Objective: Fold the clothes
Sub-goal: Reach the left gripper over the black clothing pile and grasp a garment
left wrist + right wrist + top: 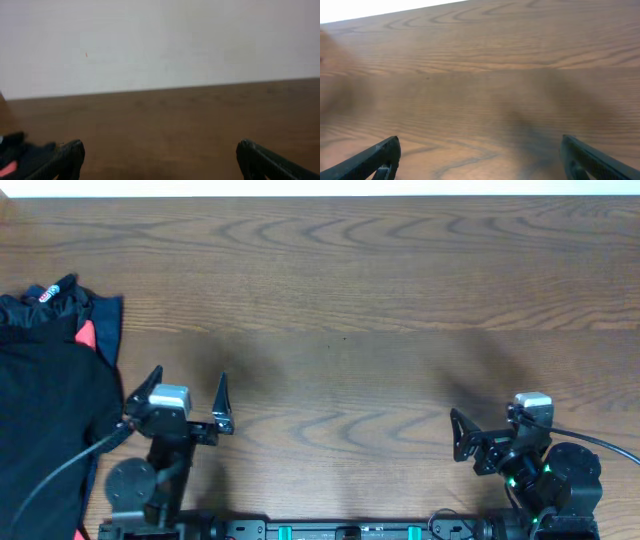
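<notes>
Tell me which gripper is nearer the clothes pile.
Left. The left gripper sits open just beside the clothes pile, at the left end of the table; the right gripper is far off, near the opposite end.

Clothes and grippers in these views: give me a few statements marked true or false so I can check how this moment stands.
1. The clothes lie bunched at the left edge of the table. True.
2. The left gripper is shut on the black garment. False: its jaws stand open and hold nothing.
3. The right gripper is open with only wood between its fingers. True.
4. A folded garment lies in the middle of the table. False: the only clothes in view are the unfolded heap at the left edge.
5. The clothes are nearer the left gripper than the right gripper. True.
</notes>
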`<state>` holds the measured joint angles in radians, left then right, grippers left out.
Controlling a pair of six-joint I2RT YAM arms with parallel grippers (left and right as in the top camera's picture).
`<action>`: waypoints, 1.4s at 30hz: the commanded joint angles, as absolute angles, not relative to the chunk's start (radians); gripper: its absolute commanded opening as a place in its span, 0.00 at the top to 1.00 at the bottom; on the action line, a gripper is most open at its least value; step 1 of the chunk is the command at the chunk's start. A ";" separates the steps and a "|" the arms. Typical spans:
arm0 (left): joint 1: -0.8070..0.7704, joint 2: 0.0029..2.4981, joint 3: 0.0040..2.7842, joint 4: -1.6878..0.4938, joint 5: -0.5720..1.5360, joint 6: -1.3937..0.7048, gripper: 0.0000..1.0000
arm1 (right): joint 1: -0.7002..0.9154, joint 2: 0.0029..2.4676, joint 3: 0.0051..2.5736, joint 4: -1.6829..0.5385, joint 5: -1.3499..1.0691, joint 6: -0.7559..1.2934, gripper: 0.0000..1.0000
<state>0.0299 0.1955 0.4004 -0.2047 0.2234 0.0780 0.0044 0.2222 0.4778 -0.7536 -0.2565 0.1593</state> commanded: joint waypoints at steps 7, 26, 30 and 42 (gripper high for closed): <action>0.027 0.437 0.900 -0.618 0.247 0.069 0.02 | 0.014 0.223 0.498 -0.807 -0.361 0.271 0.01; 0.027 0.485 1.246 -1.003 0.266 -0.017 0.02 | 0.014 0.223 0.498 -0.879 -0.583 0.277 0.01; 0.027 0.552 1.248 -1.044 0.074 -0.059 0.14 | 0.014 0.223 0.498 -0.902 -0.621 0.277 0.01; 0.028 1.126 1.572 -1.137 0.008 -0.142 0.67 | 0.014 0.223 0.498 -0.943 -0.687 0.276 0.01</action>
